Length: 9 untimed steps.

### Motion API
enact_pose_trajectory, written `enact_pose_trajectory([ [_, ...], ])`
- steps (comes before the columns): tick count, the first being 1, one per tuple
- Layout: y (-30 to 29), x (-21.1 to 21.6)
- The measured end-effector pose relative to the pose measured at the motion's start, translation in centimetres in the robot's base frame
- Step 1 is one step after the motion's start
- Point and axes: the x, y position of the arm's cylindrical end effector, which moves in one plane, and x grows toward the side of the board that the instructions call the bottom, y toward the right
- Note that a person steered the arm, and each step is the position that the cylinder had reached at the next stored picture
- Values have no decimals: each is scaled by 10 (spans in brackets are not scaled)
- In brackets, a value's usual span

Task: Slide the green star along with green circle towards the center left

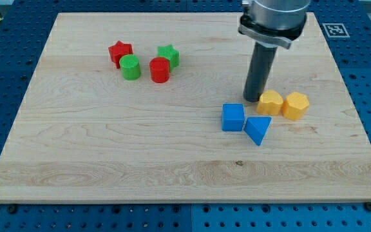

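Now, your green star (169, 55) and green circle (131, 67) sit upper left, a red cylinder (160, 69) between them. No claw here: my tip (255, 98) stands beside the yellow blocks (270, 102), almost touching one. Light, hard, smooth blocks likely slide easily on wood; push from the star's right face.
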Motion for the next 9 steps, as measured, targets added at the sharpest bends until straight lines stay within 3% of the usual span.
enact_pose_trajectory([
  [2, 1, 0],
  [4, -104, -78],
  [5, -114, -109],
  [9, -178, -103],
])
